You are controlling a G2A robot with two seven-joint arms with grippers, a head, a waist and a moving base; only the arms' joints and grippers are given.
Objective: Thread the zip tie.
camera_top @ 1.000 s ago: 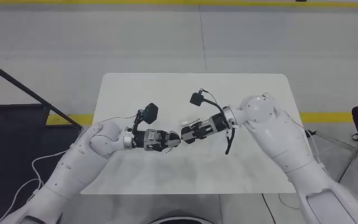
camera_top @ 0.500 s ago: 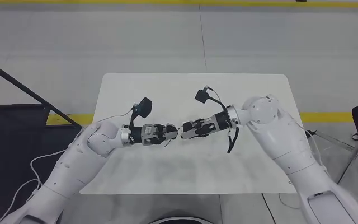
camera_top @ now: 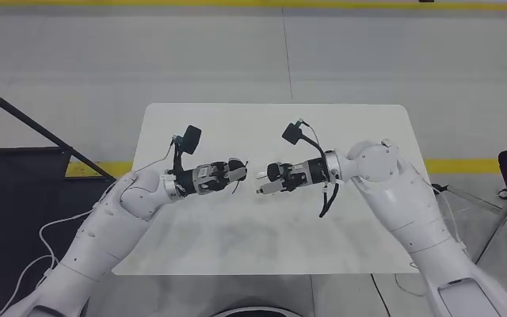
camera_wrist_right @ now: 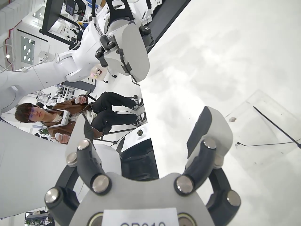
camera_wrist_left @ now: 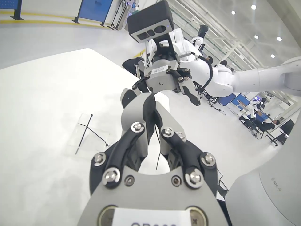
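Fingers point(camera_wrist_left: 135, 111) of the left gripper point(camera_top: 236, 168): pressed together, pads pinching the zip tie point(camera_wrist_left: 155, 128).

The zip tie is a thin black strip, hardly wider than a wire. Its head cannot be made out. Its long axis lies across the closed fingers. A short, slightly hooked stub pokes out past the fingertips. The rest comes out at the near side of the fingers, where the free tail hangs loose toward the near edge. The stub end points mostly toward the far edge of the table point(camera_top: 356, 127), tipped a little toward its right edge.

Position: the zip tie is held off the surface over the middle of the table, slightly toward the left edge.

Fingers point(camera_wrist_right: 218, 128) of the right gripper: spread wide, nothing between them. This gripper faces the left one tip to tip, near it but apart, with a clear gap. It sits a little closer to the near edge.

Farther out: a clear sheet point(camera_wrist_right: 263, 131) lies flat on the table. Two spare ties point(camera_wrist_left: 86, 128), black and thin, lie crossed on it. One shows a small square head at its end.
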